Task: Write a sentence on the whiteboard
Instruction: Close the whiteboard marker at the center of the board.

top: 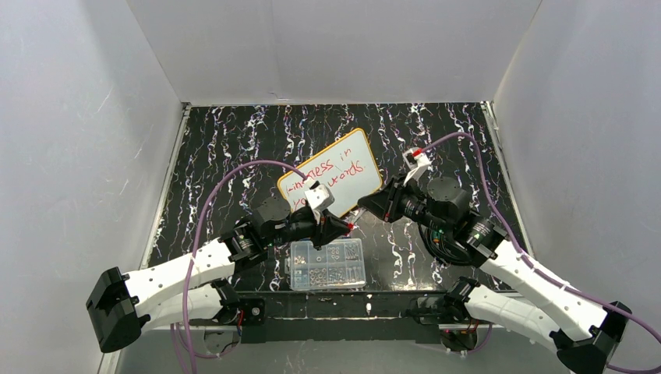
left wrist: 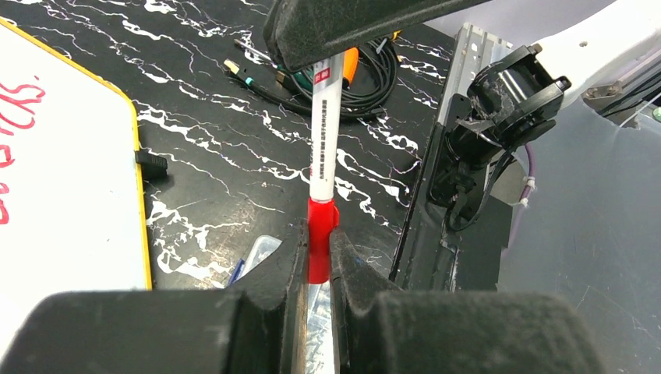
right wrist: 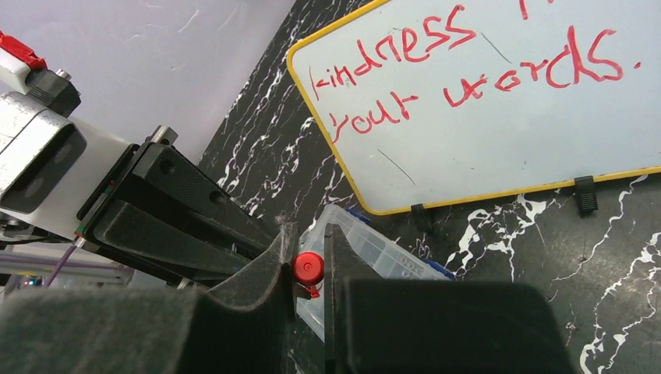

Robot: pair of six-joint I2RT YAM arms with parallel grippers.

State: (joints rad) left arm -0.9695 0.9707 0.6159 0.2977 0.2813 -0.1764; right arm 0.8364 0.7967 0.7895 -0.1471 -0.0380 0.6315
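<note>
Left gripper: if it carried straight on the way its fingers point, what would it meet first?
Most likely the right gripper, which grips the far end of the marker. The left gripper is shut on the red cap, and the barrel runs straight ahead between them; the depth is unclear.

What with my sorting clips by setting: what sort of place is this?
Probably a robotics lab test cell: plain white panels wall in a black marbled table on three sides, two robot arms are bolted at its near edge, and a whiteboard and a clear parts box sit on it.
</note>
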